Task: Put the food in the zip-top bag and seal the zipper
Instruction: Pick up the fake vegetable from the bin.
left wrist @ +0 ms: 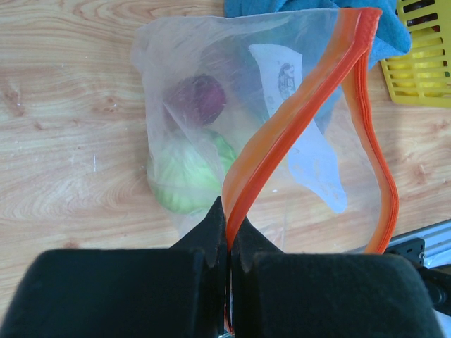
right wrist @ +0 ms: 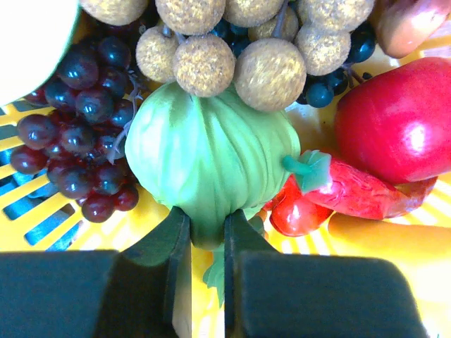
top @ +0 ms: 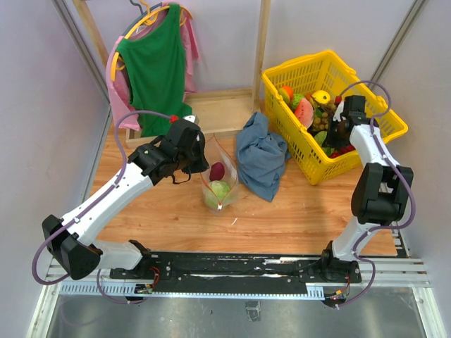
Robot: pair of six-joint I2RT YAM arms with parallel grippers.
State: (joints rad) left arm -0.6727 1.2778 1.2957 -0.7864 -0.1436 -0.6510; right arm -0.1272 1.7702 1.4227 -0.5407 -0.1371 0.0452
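Two toy pieces sit inside the zip-top bag (top: pixel 220 184): a purple piece (left wrist: pixel 199 94) above a pale-green cabbage (left wrist: pixel 184 179). The bag is clear, with a white label (left wrist: pixel 278 74) and a gaping mouth, and it stands on the table (top: pixel 169 211) just beside the blue cloth (top: pixel 261 158). My left gripper (left wrist: pixel 227 236) is pinched tight on one side of the zipper (left wrist: pixel 296 120), and my own fingers hide the bag's near corner. My right gripper (right wrist: pixel 206 243), down in the yellow basket (top: pixel 296 62), nips the narrow end of a green vegetable (right wrist: pixel 211 158), whose tip is lost between my pads.

Print on bag label (left wrist: pixel 280 74) unreadable
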